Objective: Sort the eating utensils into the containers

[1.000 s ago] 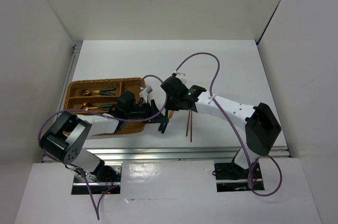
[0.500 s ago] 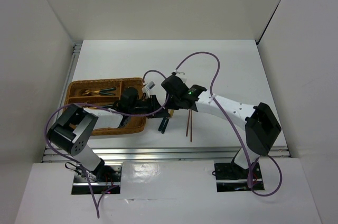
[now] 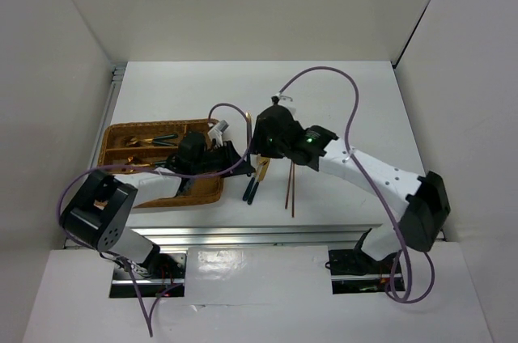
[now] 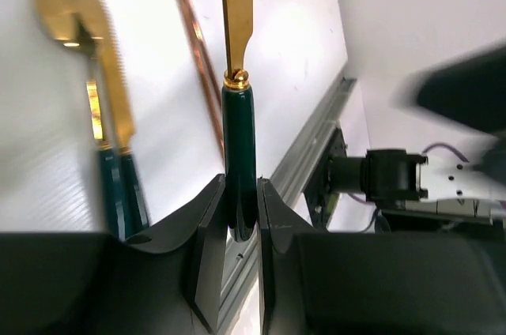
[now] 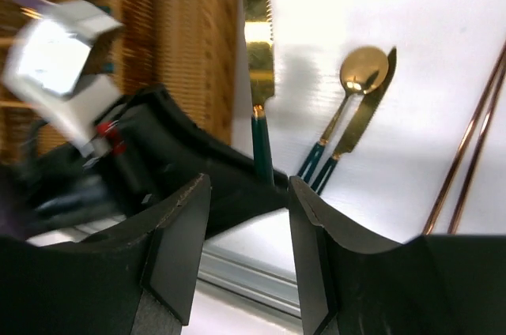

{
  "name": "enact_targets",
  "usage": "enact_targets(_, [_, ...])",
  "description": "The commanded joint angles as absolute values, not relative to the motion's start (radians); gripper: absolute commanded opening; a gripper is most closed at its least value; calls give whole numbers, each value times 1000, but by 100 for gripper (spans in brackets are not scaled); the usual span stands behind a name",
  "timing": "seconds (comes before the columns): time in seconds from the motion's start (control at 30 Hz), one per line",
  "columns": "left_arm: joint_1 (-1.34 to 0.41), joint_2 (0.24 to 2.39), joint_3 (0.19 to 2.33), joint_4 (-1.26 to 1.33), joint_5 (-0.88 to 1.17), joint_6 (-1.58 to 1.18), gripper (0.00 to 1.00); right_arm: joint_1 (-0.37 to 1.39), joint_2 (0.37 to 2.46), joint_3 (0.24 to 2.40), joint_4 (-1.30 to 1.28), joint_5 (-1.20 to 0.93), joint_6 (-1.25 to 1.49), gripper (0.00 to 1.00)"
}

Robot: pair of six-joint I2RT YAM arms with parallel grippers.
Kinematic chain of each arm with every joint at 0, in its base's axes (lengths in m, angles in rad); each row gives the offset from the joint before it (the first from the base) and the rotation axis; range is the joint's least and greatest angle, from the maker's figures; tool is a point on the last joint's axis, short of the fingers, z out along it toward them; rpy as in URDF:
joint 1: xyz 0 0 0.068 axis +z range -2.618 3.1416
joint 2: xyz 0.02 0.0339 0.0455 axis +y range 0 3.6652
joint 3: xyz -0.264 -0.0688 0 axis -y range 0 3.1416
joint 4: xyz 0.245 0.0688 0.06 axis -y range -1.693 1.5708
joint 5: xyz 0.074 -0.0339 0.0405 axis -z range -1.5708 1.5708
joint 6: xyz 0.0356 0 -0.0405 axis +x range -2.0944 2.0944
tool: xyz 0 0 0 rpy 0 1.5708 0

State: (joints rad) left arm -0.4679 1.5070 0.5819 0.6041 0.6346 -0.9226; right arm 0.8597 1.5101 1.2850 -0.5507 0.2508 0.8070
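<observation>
My left gripper (image 4: 241, 185) is shut on the dark teal handle of a gold-bladed knife (image 4: 239, 137), whose blade points away from it, above the table just right of the wicker tray (image 3: 121, 129). The held knife (image 5: 258, 43) also shows in the right wrist view, next to the tray (image 5: 182, 27). My right gripper (image 5: 249, 185) is open and empty, hovering just above the left gripper's fingers (image 5: 205, 169). A gold spoon (image 5: 360, 74) and a second knife (image 5: 371, 106) lie side by side on the table. Reddish-brown chopsticks (image 3: 290, 189) lie to their right.
Several utensils (image 3: 154, 142) lie in the tray's far compartments. The left arm reaches across the tray's near part. An aluminium rail (image 3: 267, 234) runs along the table's near edge. White walls close in the table on three sides.
My left gripper has swung a little toward the far side. The right wrist has lifted and drawn back, and the right arm's elbow has shifted right.
</observation>
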Motion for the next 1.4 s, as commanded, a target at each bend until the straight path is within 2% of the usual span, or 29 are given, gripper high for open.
enact_targets(0.0, [-425,1442,568,548,597,-923,17,864,1367,1324,-551,330,802,52])
enact_targets(0.13, [-385,1329,568,412,490,-943,17,864,1313,1283,-592,402,827,54])
enact_targets(0.27, [-348,1172,558,214,259,-971,17,864,1304,1258,-627,414,839,55])
enact_targets(0.37, [-336,1018,545,99,68,-1049,17,864,1313,1235,-627,414,830,56])
enact_targets(0.47, [-327,902,514,-67,-126,-1170,22,845,1350,1226,-627,404,808,56])
enact_targets(0.7, [-327,643,489,-451,-450,-1452,25,825,1382,1164,-557,339,762,56])
enact_targets(0.87, [-327,635,538,-630,-571,-1613,27,816,1430,1155,-529,302,732,56])
enact_targets(0.9, [-327,652,570,-667,-583,-1646,24,816,1440,1155,-529,289,732,56])
enact_targets(1.07, [-327,835,658,-856,-606,-1785,30,807,1494,1155,-497,255,732,53])
enact_targets(1.2, [-327,906,695,-894,-606,-1851,34,807,1515,1155,-477,244,721,52])
enact_targets(1.37, [-327,873,673,-870,-597,-1873,38,807,1526,1155,-477,221,721,51])
